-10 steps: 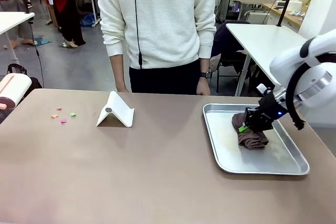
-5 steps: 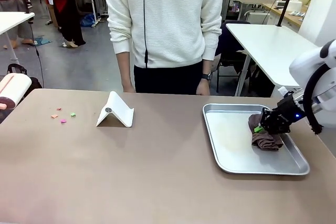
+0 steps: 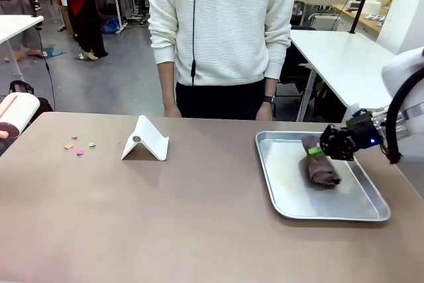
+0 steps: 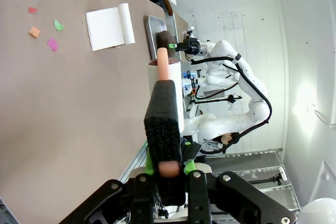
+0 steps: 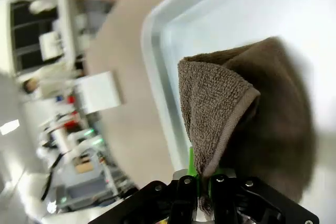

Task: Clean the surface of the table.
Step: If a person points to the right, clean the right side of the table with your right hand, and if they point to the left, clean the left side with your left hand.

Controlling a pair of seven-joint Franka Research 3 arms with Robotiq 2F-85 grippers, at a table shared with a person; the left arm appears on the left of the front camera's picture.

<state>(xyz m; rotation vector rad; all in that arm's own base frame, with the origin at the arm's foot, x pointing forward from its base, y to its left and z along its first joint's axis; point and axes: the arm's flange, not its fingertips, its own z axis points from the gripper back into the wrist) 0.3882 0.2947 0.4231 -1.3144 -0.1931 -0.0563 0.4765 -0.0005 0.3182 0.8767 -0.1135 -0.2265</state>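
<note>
From my end this job looks barely begun. The wide, matte taupe-brown counter (image 3: pixel 199 230) fills the near part of the front view, between my arms and the person in a white ribbed sweater (image 3: pixel 222 24) standing at its far edge. The mess on it is untouched: a few small pink, orange and green paper scraps (image 3: pixel 79 145) lie scattered near the far left corner, well apart from everything I am holding. My right hand (image 3: pixel 315 151) is over at the right end, above the shiny rectangular steel tray (image 3: pixel 285 203), pressed together on the upper edge of a rumpled brown terry towel (image 3: pixel 323 173). The wrist camera shows the green pads nipping a fold of the hem while the bulk of the cloth sags down onto the tray floor, so I judge it gripped but not lifted clear. My left hand (image 4: pixel 169 174) is clamped on a tool with a black textured grip, a peach shaft and a white cylinder head (image 4: pixel 164 124), which I take for some kind of roller, held off the left end of the counter. A white folded stand (image 3: pixel 146 140) sits between the scraps and the tray. I see no wiped streak or gathered debris, so what remains, by my reckoning, is nearly all of it: raise the towel, carry it across past the stand, and sweep the scraps away.
</note>
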